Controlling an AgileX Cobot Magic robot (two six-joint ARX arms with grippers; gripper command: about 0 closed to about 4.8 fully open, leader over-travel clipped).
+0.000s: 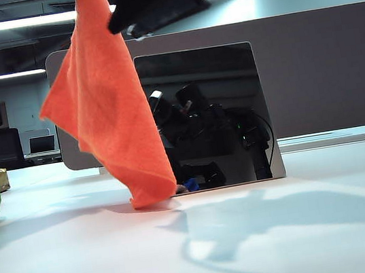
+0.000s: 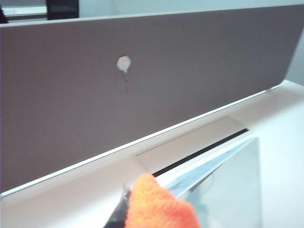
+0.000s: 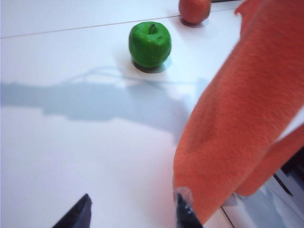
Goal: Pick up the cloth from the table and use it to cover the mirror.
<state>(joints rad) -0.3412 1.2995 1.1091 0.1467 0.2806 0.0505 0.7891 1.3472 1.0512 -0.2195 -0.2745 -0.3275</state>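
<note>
The cloth (image 1: 105,100) hangs in a long drape from above, its top pinched up at 12 o'clock in the exterior view and its lowest corner brushing the tabletop (image 1: 84,261) just in front of the left edge of the mirror (image 1: 210,115). The mirror stands upright, leaning back slightly, with a grey partition (image 1: 323,67) behind it.

The left gripper (image 2: 127,209) is shut on the cloth; in its wrist view an orange fold bunches at the fingertips, right over the mirror's top edge. The right gripper (image 3: 133,211) has its jaws apart, one dark fingertip free over the white surface and the other just at the hem of the hanging fabric, holding nothing that I can see.

The main risk is that the cloth hangs from one pinch only. Carried like this it stays a narrow bundle and, if released, would likely slide down one side and leave most of the glass bare. The trailing corner could also drag along the tabletop, catch the mirror's lower edge, and push or tip the panel, which looks lightly propped. If the right gripper closes on the hem too shallowly, the fabric may slip out as the two arms spread it.

A green apple (image 3: 149,43) and an orange fruit (image 3: 194,9) sit well away on the left and are unlikely to interfere.
</note>
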